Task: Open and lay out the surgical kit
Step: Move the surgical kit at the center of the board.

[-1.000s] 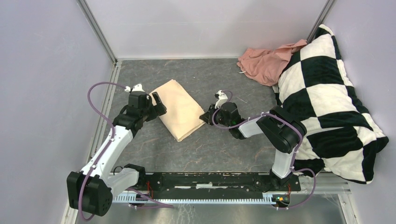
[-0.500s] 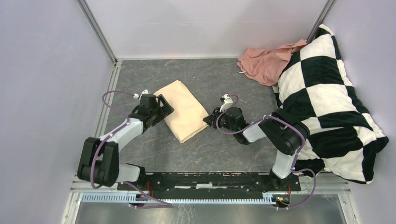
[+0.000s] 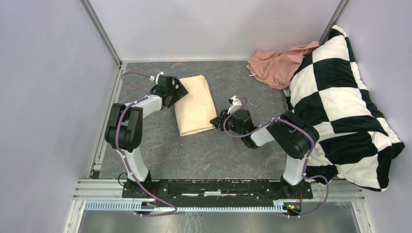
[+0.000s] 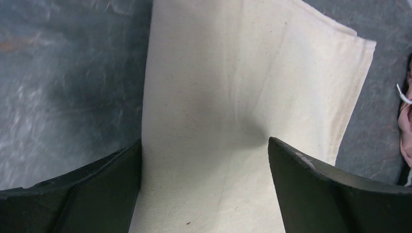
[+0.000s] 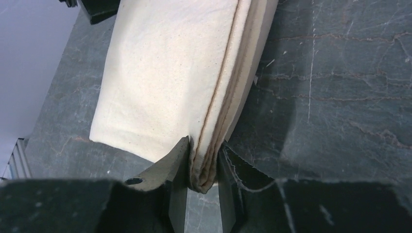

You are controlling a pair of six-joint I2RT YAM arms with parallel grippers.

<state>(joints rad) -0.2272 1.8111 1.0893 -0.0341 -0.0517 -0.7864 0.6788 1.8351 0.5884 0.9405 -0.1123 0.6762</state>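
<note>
The surgical kit is a folded beige cloth wrap [image 3: 194, 104] lying flat on the dark table; its tray and instruments are hidden inside. My left gripper [image 3: 178, 91] stands open at the wrap's far left corner. In the left wrist view the black fingers [image 4: 111, 179] straddle the cloth [image 4: 233, 97] without pinching it. My right gripper [image 3: 215, 121] sits at the wrap's near right corner. In the right wrist view its jaws [image 5: 203, 148] hold the layered, stitched edge of the wrap [image 5: 170, 73], which touches both fingers.
A crumpled pink cloth [image 3: 274, 65] lies at the back right, partly under a large black-and-white checkered pillow [image 3: 340, 107] along the right side. Metal frame rails [image 3: 109, 111] and grey walls border the table on the left and back.
My left arm has swung forward and away from its base to the wrap's far left corner. The wrap has turned from diagonal to nearly straight. The right gripper has stayed at the near right corner.
</note>
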